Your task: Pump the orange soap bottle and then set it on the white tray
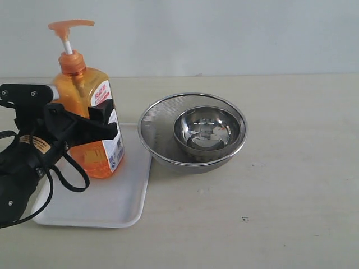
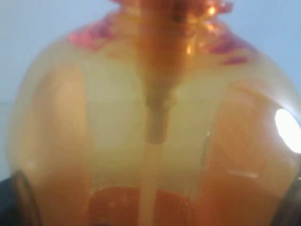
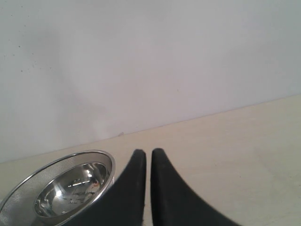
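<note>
The orange soap bottle stands upright on the back middle part of the white tray, its pump head raised. My left gripper comes in from the left and is shut on the bottle's body, one black finger on each side at label height. In the left wrist view the translucent orange bottle fills the picture and the dark finger tips show at the bottom corners. My right gripper is shut on nothing, hanging above the bare table to the right of the strainer; it is outside the exterior view.
A round steel mesh strainer with a smaller steel bowl inside it sits just right of the tray, touching its edge. The strainer also shows in the right wrist view. A pale wall runs behind the table.
</note>
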Robot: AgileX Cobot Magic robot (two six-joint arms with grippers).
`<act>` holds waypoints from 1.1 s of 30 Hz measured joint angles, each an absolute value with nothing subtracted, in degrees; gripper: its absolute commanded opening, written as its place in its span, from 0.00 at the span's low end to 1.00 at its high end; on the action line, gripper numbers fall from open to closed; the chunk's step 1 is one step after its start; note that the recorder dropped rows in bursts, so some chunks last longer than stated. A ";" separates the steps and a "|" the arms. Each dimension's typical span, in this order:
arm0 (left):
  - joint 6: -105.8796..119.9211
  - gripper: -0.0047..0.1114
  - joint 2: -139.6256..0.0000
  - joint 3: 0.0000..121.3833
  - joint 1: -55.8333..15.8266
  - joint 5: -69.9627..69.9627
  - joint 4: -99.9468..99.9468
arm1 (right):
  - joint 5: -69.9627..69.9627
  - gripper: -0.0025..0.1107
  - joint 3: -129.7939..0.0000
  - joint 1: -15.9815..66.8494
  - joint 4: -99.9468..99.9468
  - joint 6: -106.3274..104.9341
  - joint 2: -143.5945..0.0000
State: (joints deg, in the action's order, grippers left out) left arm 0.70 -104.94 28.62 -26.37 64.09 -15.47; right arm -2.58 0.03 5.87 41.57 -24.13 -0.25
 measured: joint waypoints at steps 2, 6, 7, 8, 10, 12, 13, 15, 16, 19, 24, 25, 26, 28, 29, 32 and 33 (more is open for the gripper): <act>1.32 0.36 -104.94 28.62 -26.37 64.09 -15.24 | -2.58 0.02 0.03 5.87 41.57 -24.13 -0.25; 1.68 0.50 -104.94 28.62 -26.37 64.09 -15.24 | -2.58 0.02 0.03 5.87 41.57 -24.13 -0.25; 1.68 0.52 -104.94 28.62 -26.37 64.09 -15.49 | -2.58 0.02 0.03 5.87 41.57 -24.13 -0.25; 1.68 0.53 -104.94 28.62 -26.37 64.09 -15.64 | -2.58 0.02 0.03 5.87 41.57 -24.13 -0.25; 1.78 0.57 -104.94 28.62 -26.37 64.09 -15.90 | -2.58 0.02 0.03 5.87 41.57 -24.13 -0.25; 1.78 0.61 -104.94 28.62 -26.37 64.09 -15.90 | -2.58 0.02 0.03 5.87 41.57 -24.13 -0.25; 1.78 0.64 -104.94 28.62 -26.37 64.09 -15.90 | -2.58 0.02 0.03 5.87 41.57 -24.13 -0.25; 1.66 0.70 -104.94 28.62 -26.37 64.09 -15.64 | -2.58 0.02 0.03 5.87 41.57 -24.13 -0.25; 1.57 0.72 -104.94 28.62 -26.37 64.33 -15.53 | -2.58 0.02 0.03 5.87 41.57 -24.13 -0.25; 1.57 0.78 -104.76 29.12 -26.37 66.50 -15.04 | -2.58 0.02 0.03 5.87 41.57 -24.13 -0.25; 1.57 0.86 -104.36 29.26 -26.37 67.47 -15.04 | -2.58 0.02 0.03 5.87 41.57 -24.13 -0.25; 1.57 0.87 -104.26 29.26 -26.37 67.47 -15.04 | -2.58 0.02 0.03 5.87 41.57 -24.13 -0.25; 1.57 0.87 -104.16 29.26 -26.37 67.47 -15.04 | -2.58 0.02 0.03 5.87 41.57 -24.13 -0.25; 1.57 0.87 -103.82 29.26 -26.37 67.32 -15.04 | -2.58 0.02 0.03 5.87 41.57 -24.13 -0.25; 1.57 0.87 -103.54 29.26 -26.37 67.18 -15.04 | -2.58 0.02 0.03 5.87 41.57 -24.13 -0.25; 2.04 0.87 -102.52 29.26 -26.37 66.12 -15.04 | -2.58 0.02 0.03 5.87 41.57 -24.13 -0.25; 2.18 0.87 -102.20 29.26 -26.37 65.98 -15.04 | -2.58 0.02 0.03 5.87 41.57 -24.13 -0.25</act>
State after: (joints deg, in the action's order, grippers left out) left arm 2.18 -102.20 29.26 -26.37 65.98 -15.04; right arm -2.58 0.03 5.87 41.57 -24.13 -0.25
